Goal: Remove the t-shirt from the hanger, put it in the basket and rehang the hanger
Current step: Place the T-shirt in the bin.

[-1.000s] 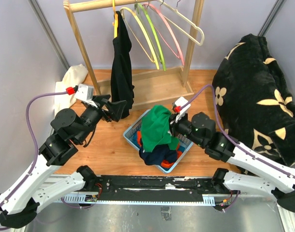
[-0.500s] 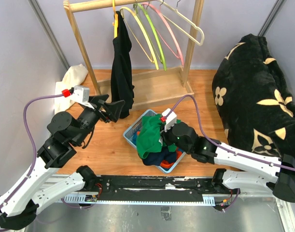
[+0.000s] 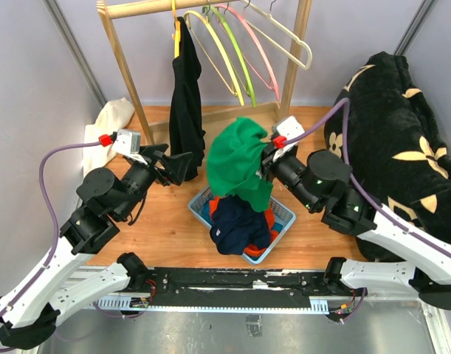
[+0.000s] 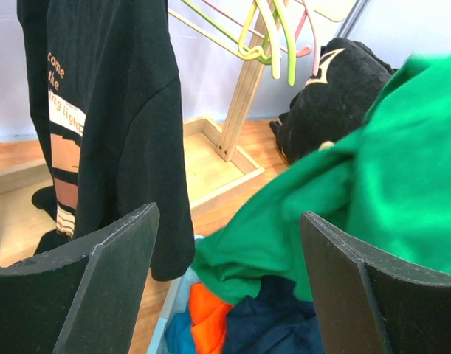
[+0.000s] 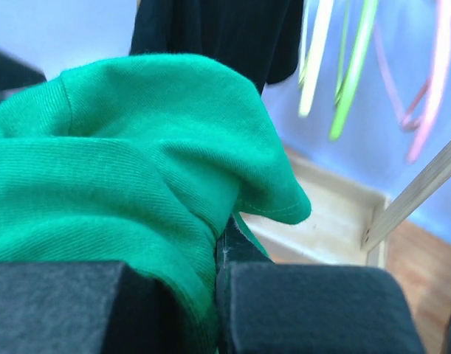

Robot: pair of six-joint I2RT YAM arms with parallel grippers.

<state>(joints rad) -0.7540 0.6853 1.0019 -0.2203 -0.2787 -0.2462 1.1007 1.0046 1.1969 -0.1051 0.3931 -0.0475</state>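
Wooden table with the arms mounted at its near edge. A black blanket with a pale flower print is heaped at the right side.

Wooden clothes rack stands at the back. The black t-shirt hangs from its rail on a yellow hanger, draped straight down, with printed lettering on the front visible from the left wrist. Several empty hangers hang on the same rail to its right.

A green garment is lifted above the blue basket, its lower edge trailing down towards the clothes in the basket. The right gripper has its fingers pressed together on a fold of this green cloth.

In the basket: a navy garment spilling over the near rim, something orange beneath it.

The left gripper is spread wide with nothing between its fingers, pointing at the lower part of the t-shirt, just beside it. Contact cannot be judged.

A white cloth lies bunched at the far left, by the wall.
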